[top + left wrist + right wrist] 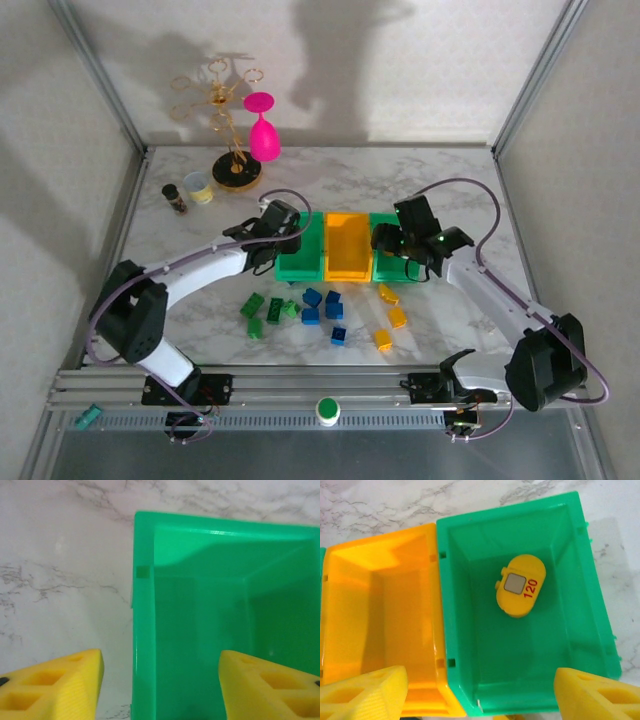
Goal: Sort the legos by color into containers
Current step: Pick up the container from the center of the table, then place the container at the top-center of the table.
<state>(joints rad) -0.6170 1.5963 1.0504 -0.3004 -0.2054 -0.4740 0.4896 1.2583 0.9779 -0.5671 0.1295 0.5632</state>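
Left gripper (160, 662): fingers parted, empty, straddling left green plastic bin (144, 630) wall | Right gripper (481, 680): wide apart, empty, over right green plastic bin (592, 605), yellow rounded piece (521, 585) marked 120 inside | Blue, green, yellow-orange studded bricks (320, 305): loose on marble table (450, 180), just in front.

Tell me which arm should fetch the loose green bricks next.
Left, probably. The green bricks lie leftmost, nearest the left gripper, open over the left green bin; the right gripper hangs over the right green bin.
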